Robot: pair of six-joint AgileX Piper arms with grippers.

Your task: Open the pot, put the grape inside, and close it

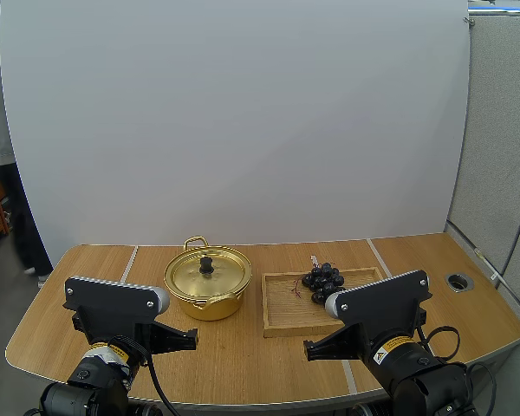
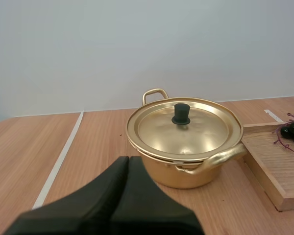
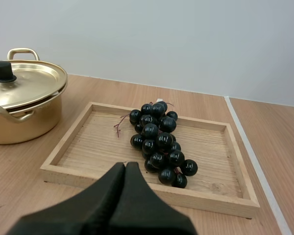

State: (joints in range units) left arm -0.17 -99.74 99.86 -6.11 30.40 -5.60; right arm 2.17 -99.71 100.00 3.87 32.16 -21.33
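Left hand (image 2: 129,160) pressed together, empty, before the pot (image 2: 186,176); right hand (image 3: 126,166) likewise, before the tray (image 3: 210,198). Lid (image 2: 201,132) on, likely light and slick: pinch its black knob (image 2: 181,113). Grapes (image 3: 159,142) on tray, soft, loose: lift near the stem (image 3: 121,121).

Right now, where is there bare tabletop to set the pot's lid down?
Bare table lies left of the pot, out to the edge, and again right of the wooden tray. The tray's pot-side part, beside the grapes, is also free. The gap between pot and tray is tight.
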